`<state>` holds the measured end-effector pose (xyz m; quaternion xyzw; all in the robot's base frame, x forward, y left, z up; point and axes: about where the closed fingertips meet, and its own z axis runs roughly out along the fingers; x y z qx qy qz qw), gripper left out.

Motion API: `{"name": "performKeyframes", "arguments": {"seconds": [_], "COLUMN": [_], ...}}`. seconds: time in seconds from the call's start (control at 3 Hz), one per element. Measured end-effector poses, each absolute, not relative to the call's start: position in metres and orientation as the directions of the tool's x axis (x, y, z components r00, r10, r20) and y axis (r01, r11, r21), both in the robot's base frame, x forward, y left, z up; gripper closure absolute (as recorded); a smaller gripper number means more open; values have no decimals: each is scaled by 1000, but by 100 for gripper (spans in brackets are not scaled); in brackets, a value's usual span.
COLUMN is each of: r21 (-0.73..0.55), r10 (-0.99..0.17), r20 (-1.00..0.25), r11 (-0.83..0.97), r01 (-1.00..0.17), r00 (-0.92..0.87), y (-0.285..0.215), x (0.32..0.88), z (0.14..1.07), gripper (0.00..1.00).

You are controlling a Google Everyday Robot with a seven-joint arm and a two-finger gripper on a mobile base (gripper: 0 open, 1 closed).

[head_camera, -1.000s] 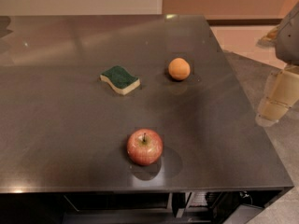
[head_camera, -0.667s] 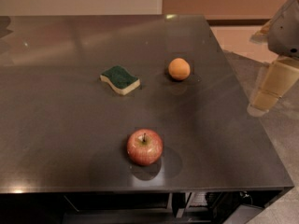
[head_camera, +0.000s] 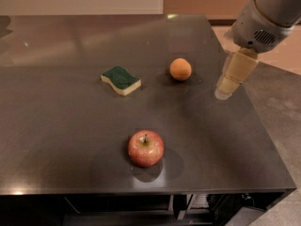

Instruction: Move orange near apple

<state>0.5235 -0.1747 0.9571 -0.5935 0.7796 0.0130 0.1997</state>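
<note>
The gripper [head_camera: 225, 90] has swung in from beyond the right edge of the tabletop [head_camera: 66, 126] and now hangs just inside it, near the orange [head_camera: 180, 69] (spread wide open). It looks like a reach just begun. The orange sits toward the far right corner, well apart from the apple [head_camera: 146, 148] by the front edge. One orange, one apple, one sponge [head_camera: 121, 80].

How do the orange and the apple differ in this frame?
The orange is plain and matte; the apple is red with yellowish streaks and a dark stem. The orange is smaller than the apple. The orange lies farther back, close to the gripper at its right; the apple sits near the front edge. Both are round and rest untouched on the table.
</note>
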Motion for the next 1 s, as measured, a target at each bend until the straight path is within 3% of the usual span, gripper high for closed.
{"name": "performKeyframes", "arguments": {"seconds": [1.0], "r21": [-147], "r10": [-892], "r20": [-374], "r11": [326], "r01": [-934], "r00": [-252], "y": [-132], "x": [626], "z": [882], "gripper": [0]}}
